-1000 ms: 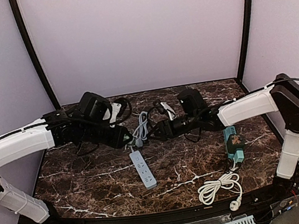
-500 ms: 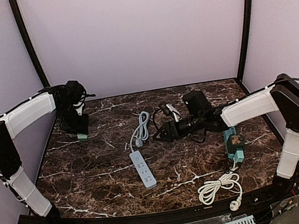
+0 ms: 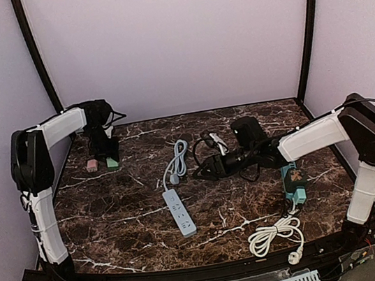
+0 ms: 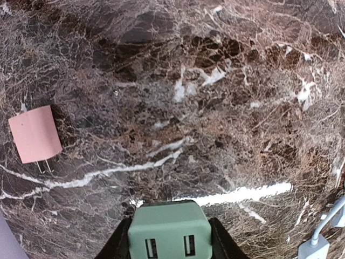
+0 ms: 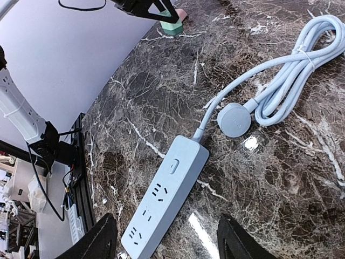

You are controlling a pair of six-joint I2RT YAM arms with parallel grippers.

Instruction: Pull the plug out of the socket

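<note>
Top view: the left gripper point(image 3: 110, 154) is at the far-left corner, closed on the green plug point(image 3: 112, 163), just beside a pink plug point(image 3: 92, 165) and well apart from the power strip point(image 3: 179, 212).

Left wrist view: its fingers point(image 4: 116, 245) clamp the green plug's sides.

Right wrist view: the right gripper point(image 5: 170, 245) hangs part-open over the strip, holding nothing.

I judge the risk to be an uneven release, which could tip the plug against the pink one.

In the left wrist view, the green plug adapter point(image 4: 168, 231) runs off the bottom edge, so its lower part is unseen. A pale blue cable point(image 4: 318, 249) is clipped at the right corner. From the right wrist, the pink adapter point(image 5: 182, 13) is mostly hidden behind the green one. From the top, the right arm covers the teal power strip's point(image 3: 294, 182) far end.
</note>
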